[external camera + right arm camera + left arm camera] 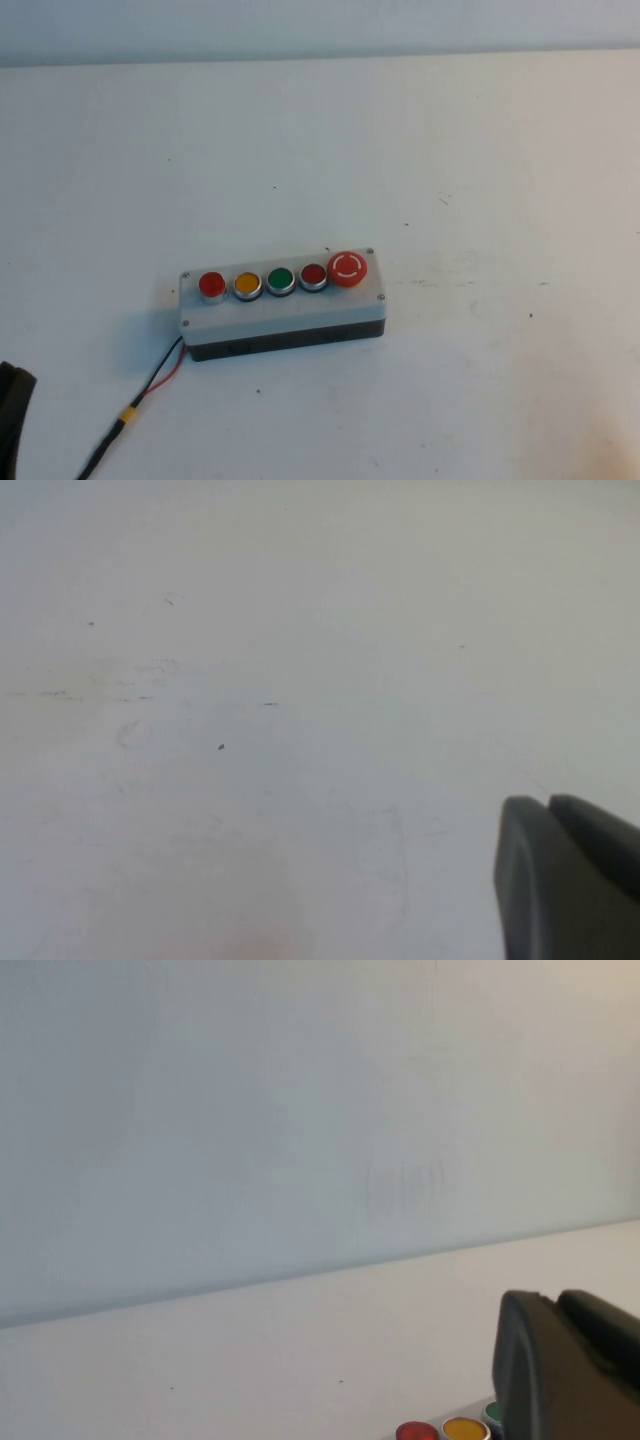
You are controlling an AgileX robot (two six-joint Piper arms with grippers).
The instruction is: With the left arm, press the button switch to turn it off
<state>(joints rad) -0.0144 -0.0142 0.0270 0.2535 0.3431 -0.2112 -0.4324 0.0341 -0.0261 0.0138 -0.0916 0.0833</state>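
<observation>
The white table fills nearly the whole high view, lightly scuffed and speckled, meeting a pale wall along the top edge. Just below centre lies the grey button box on a black base. No writing can be read on it; the mushroom button bears only white arrow marks. A black-and-red cable trails to the lower left. The button switch sits at the box's left end, beside the yellow button.

The left gripper hangs near the box, the right gripper over bare table; finger spread cannot be told on either.
</observation>
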